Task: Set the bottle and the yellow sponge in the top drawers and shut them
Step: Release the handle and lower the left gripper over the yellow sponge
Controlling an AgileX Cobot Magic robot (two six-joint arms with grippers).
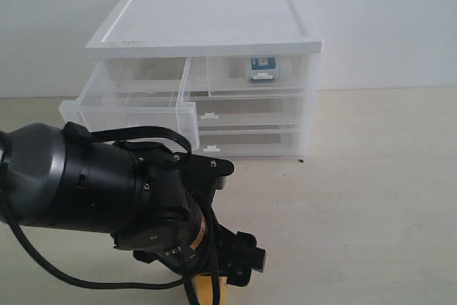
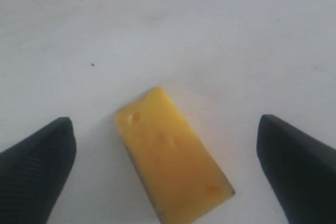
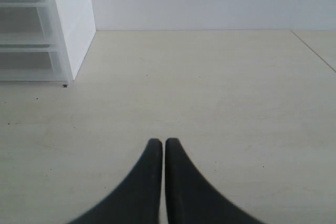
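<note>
Left jaws gape wide, empty, either side of the yellow sponge (image 2: 173,156) lying skewed on the counter (image 2: 220,30); closing could twist it loose. Right jaws shut, empty.

The cabinet (image 1: 207,30) stood at the back of the counter (image 1: 371,198), its top left drawer (image 1: 128,108) pulled out, the bottle (image 1: 261,69) inside the top right drawer (image 1: 235,76). Before it the sponge (image 2: 173,156) lay on the counter, between the left hand's (image 2: 164,129) fingers.
</note>
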